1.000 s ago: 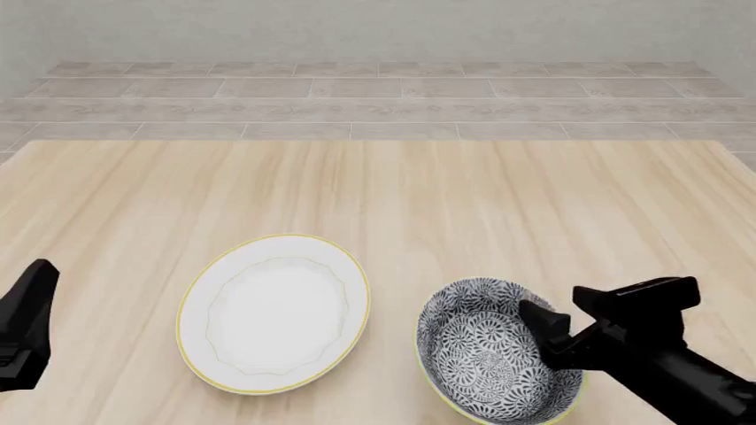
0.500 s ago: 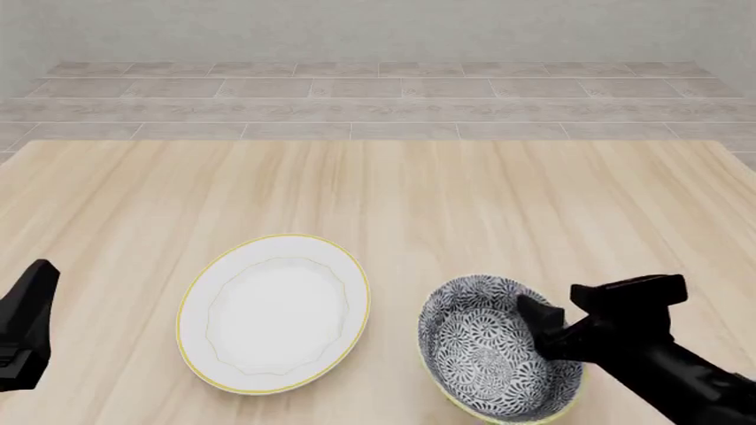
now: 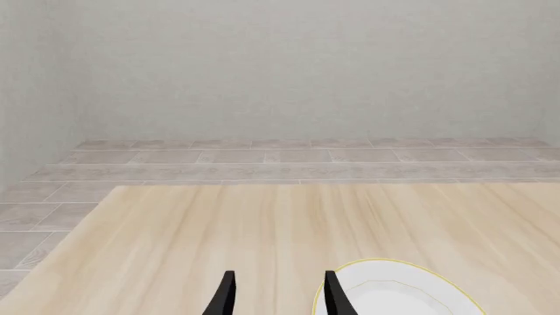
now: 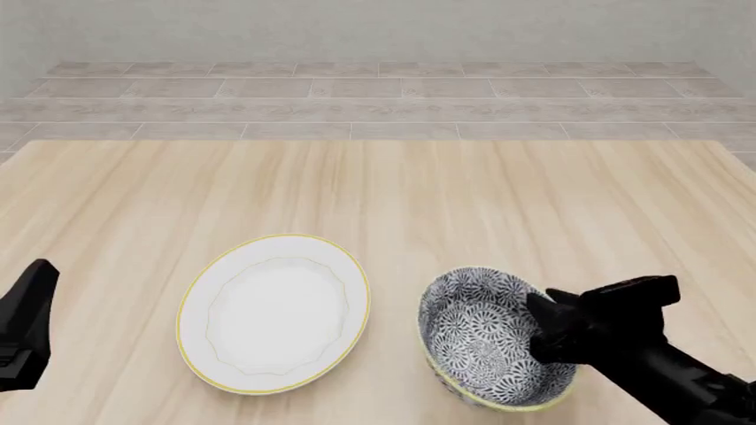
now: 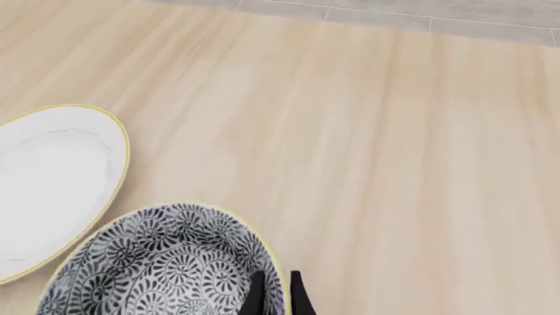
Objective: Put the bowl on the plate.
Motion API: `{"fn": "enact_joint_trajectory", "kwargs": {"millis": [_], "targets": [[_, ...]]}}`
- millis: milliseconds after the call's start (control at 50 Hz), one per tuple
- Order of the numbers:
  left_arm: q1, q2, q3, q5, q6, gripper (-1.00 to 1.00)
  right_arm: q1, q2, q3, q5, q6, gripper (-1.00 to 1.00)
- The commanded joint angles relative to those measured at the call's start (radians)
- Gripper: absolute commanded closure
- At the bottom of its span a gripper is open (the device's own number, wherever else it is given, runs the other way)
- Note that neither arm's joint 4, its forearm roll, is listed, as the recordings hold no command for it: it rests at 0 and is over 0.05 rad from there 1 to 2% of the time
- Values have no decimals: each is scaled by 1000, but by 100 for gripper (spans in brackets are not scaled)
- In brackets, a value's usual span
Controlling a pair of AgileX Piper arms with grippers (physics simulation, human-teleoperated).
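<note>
My right gripper pinches the bowl at its right rim, one finger inside, one outside; right wrist view shows the two fingertips nearly together across the thin wall. Bowl sits tilted, left side higher, just right of the plate, a narrow strip of table between their rims; can't tell if its base touches the wood. Left gripper hangs at the near left corner, fingers spread, holding nothing, plate's left edge just beside it. Table is pale wood-grain laminate, wide open ahead and to both sides; far edge meets a grey tiled floor and a plain pale wall. Bowl: deep, round, dense dark grey-and-white floral pattern, thin yellow rim. Plate: flat, plain white, yellow rim, faintly scalloped inner edge.
</note>
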Motion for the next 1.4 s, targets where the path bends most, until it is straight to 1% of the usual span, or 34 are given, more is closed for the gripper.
{"fn": "enact_joint_trajectory", "kwargs": {"millis": [20, 120, 160, 180, 200, 220, 240, 260, 280, 320, 340, 440, 460, 520, 580, 620, 640, 680, 740, 820, 840, 960, 1040, 1060, 1080, 1120, 1220, 1400], "targets": [[0, 0, 0, -1, 1, -100, 29, -45, 3, 82, -29, 100], [0, 0, 0, -1, 1, -100, 16, -120, -8, 144, -21, 100], [0, 0, 0, -1, 1, -100, 10, -137, -8, 153, -17, 100], [0, 0, 0, -1, 1, -100, 15, -185, -11, 182, -30, 100], [0, 0, 0, -2, 1, -100, 9, -192, -22, 206, -32, 100], [0, 0, 0, -2, 1, -100, 0, -192, -25, 208, -30, 100], [1, 0, 0, -2, 1, -100, 4, -198, -28, 216, -28, 100], [1, 0, 0, -2, 1, -100, 13, -209, -28, 220, 0, 100], [1, 0, 0, -2, 1, -100, 10, -226, -31, 238, 7, 100], [0, 0, 0, -3, 1, -100, 9, -263, -38, 271, 1, 100], [0, 0, 0, -3, 1, -100, -6, -274, -43, 284, 15, 100], [3, -1, 0, -5, -1, -100, -11, -311, -63, 326, 11, 100], [2, -1, 0, -5, -1, -100, -8, -293, -64, 319, 21, 100], [2, -1, 0, -5, -1, -100, -14, -318, -66, 333, 24, 100], [3, -1, 0, -6, -2, -100, -25, -349, -82, 368, 35, 100], [3, -1, 0, -6, -2, -100, -22, -357, -88, 378, 60, 100], [3, -1, 0, -6, -2, -100, -24, -365, -91, 387, 61, 100], [3, -1, 0, -6, -2, -100, -15, -338, -97, 385, 97, 100], [3, -1, 0, -6, -2, -100, -32, -345, -94, 381, 115, 100], [2, -1, 0, -6, -1, -100, -34, -357, -102, 393, 122, 100], [2, -1, 0, -6, -1, -100, -44, -368, -104, 400, 110, 100], [3, -1, 0, -6, -1, -100, -35, -372, -110, 408, 124, 100], [3, -1, 0, -7, -1, -100, -19, -391, -110, 417, 143, 100], [3, -1, 0, -7, -1, -100, -8, -520, -278, 617, 134, 100], [3, -1, 0, -8, -1, -100, -14, -539, -333, 785, 152, 100], [4, -1, 0, -9, -2, -100, 1, -569, -385, 857, 164, 100], [5, -1, 0, -11, -3, -100, 22, -550, -450, 897, 182, 100], [4, -1, 0, -11, -5, -100, 55, -526, -515, 929, 205, 100]]}}
